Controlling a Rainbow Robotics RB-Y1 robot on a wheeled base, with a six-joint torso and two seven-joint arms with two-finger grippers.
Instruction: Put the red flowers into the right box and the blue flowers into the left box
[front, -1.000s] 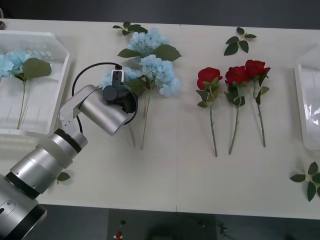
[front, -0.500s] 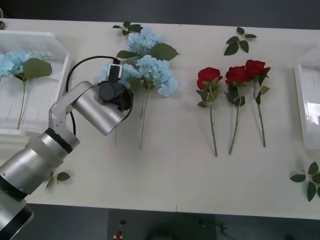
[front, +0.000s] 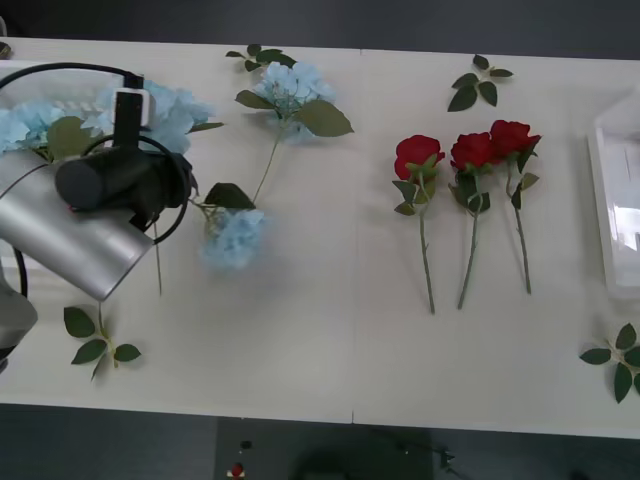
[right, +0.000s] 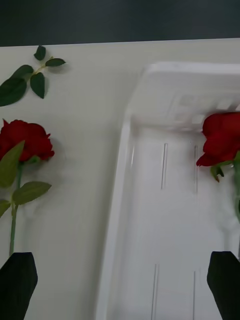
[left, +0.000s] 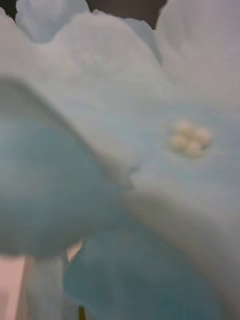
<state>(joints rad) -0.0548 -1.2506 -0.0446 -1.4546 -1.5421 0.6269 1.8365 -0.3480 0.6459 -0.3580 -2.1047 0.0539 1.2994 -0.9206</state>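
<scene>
My left gripper (front: 130, 175) is raised at the left box's (front: 40, 80) near corner, shut on a blue flower (front: 168, 110) whose thin stem hangs below. Pale-blue petals (left: 150, 125) crowd the left wrist view. Another blue flower (front: 20, 125) lies in that box. One blurred blue head (front: 235, 235) lies on the table, and another (front: 290, 85) sits farther back. Three red flowers (front: 472, 150) lie side by side right of centre. My right gripper (right: 121, 257) hovers open over the right box (right: 120, 200), which holds a red flower (right: 220, 142).
Loose leaf sprigs lie at the back centre (front: 478, 85), back right, front left (front: 100, 345) and front right (front: 618, 360). The right box (front: 615, 210) shows at the table's right edge. One red flower (right: 25, 140) lies beside that box.
My left arm has swung left and up toward the left box, carrying a blue flower. A second blue head has been dragged down and left. The front-left leaf sprig is now uncovered.
</scene>
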